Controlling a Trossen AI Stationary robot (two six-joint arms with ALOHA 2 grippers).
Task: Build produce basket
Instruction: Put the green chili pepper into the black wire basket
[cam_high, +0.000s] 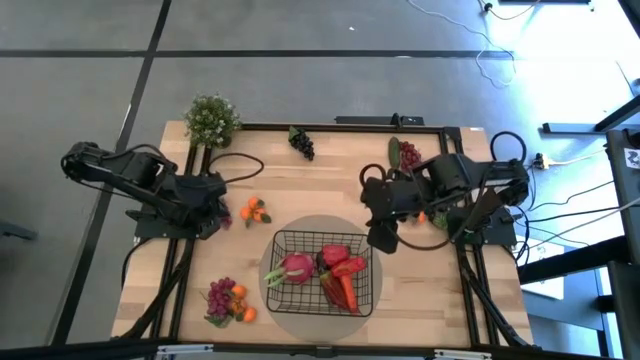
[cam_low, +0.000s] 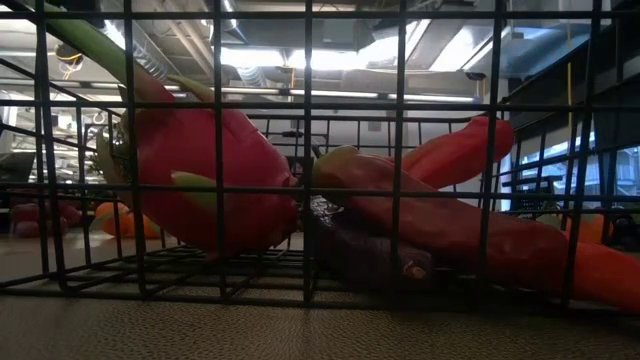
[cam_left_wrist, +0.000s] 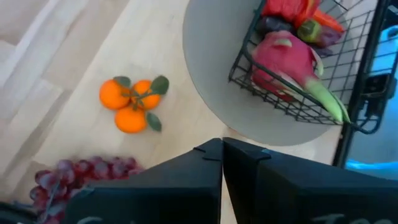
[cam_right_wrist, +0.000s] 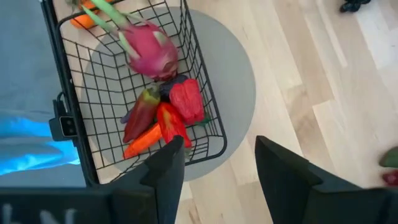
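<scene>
The black wire basket (cam_high: 322, 270) stands on a round grey mat (cam_high: 300, 225) near the table's front edge. Inside it lie a pink dragon fruit (cam_high: 297, 266), red peppers (cam_high: 345, 268), a dark eggplant (cam_right_wrist: 175, 84) and a carrot (cam_right_wrist: 140, 143). My right gripper (cam_right_wrist: 217, 162) hangs open above the mat by the basket's far right corner, with nothing between its fingers. My left gripper (cam_left_wrist: 222, 155) is shut and empty, left of the mat, near a cluster of oranges (cam_left_wrist: 132, 106) and red grapes (cam_left_wrist: 81, 177) lying on the table.
A bushy potted plant (cam_high: 212, 120) stands at the far left corner. Black grapes (cam_high: 302, 142) lie at the far edge, and a green and red piece (cam_high: 405, 155) at the far right. More grapes and oranges (cam_high: 228, 300) lie near the front left.
</scene>
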